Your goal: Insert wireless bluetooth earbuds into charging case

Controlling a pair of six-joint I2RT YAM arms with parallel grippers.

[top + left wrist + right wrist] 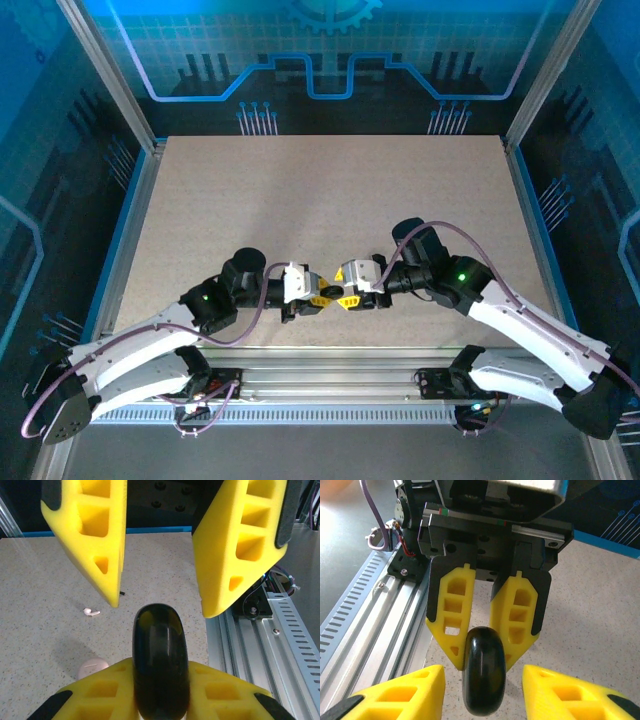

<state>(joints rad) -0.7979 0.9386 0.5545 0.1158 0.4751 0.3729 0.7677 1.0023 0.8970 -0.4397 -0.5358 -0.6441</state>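
My left gripper (316,298) is shut on a glossy black round charging case (160,650), held on edge between its yellow fingers (95,692). The case (484,675) is closed. My right gripper (348,300) faces it, open, its fingers (405,692) wide apart on either side of the case without touching it. In the top view the case (333,291) is a small dark spot between the two grippers, near the table's front edge. One whitish stemmed earbud (91,612) lies on the table beyond the case. A small dark piece, likely another earbud, shows just past a fingertip of my right gripper.
A pale pink puck (93,668) sits on the table beside my left fingers. The grooved aluminium rail (270,645) runs along the table's front edge, right beside both grippers. A blue-lit frame encloses the speckled table (320,200).
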